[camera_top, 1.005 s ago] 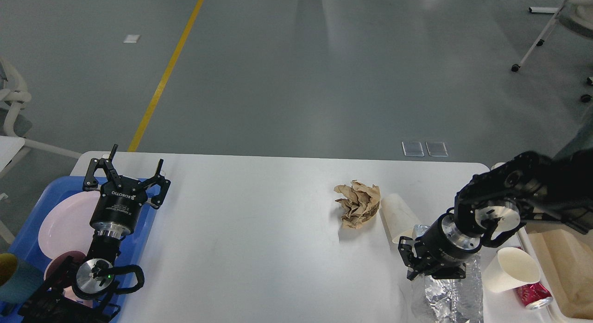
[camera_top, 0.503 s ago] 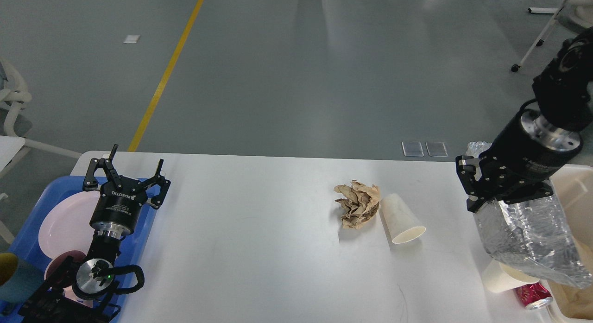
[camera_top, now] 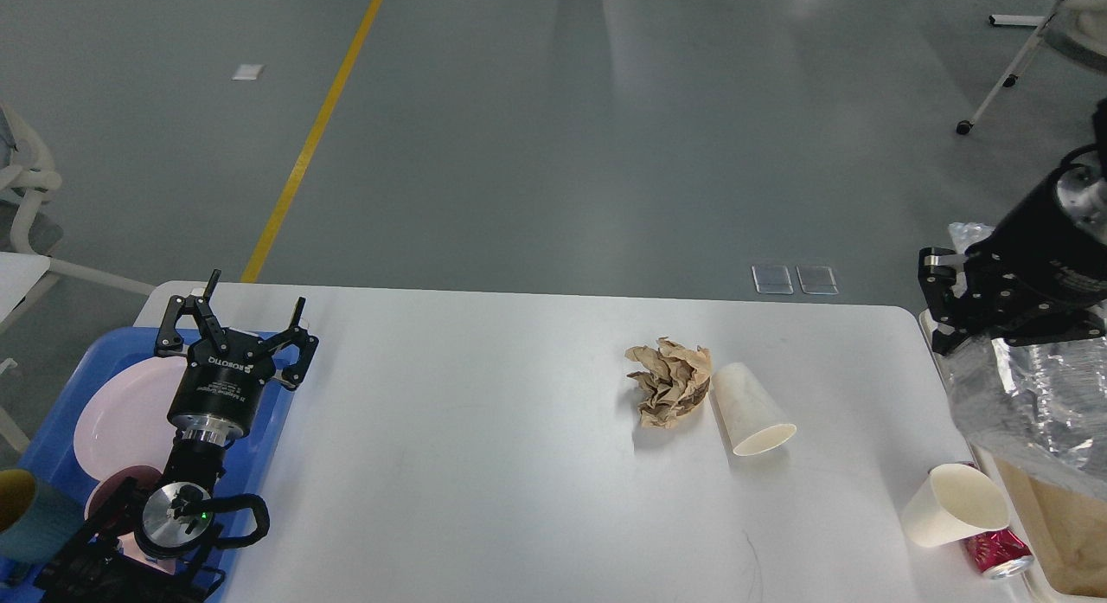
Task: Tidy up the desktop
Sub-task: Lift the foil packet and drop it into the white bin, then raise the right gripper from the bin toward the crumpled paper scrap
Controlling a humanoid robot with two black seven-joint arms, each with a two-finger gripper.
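The white desktop [camera_top: 484, 465] fills the lower half of the head view. On it lie a crumpled brown paper ball [camera_top: 668, 381], a tipped white paper cup [camera_top: 751, 409], a second tipped paper cup [camera_top: 951, 504] and a red can [camera_top: 996, 553] at the right edge. My right gripper [camera_top: 1007, 330] hangs past the table's right edge, shut on a crinkled silver foil bag [camera_top: 1033, 395] held over the beige bin [camera_top: 1059, 516]. My left gripper [camera_top: 238, 326] is open and empty above the blue tray [camera_top: 60, 421].
The blue tray at the left holds a pink plate [camera_top: 121, 413], a dark pink bowl [camera_top: 112, 490] and a teal cup [camera_top: 30, 521]. The beige bin holds brown paper. Grey floor with a yellow line [camera_top: 311, 136] lies beyond the table's far edge.
My right gripper lifted the foil bag off the table's front right, carried it up and rightward, and now holds it over the bin. The second cup is uncovered. The left arm stayed still.
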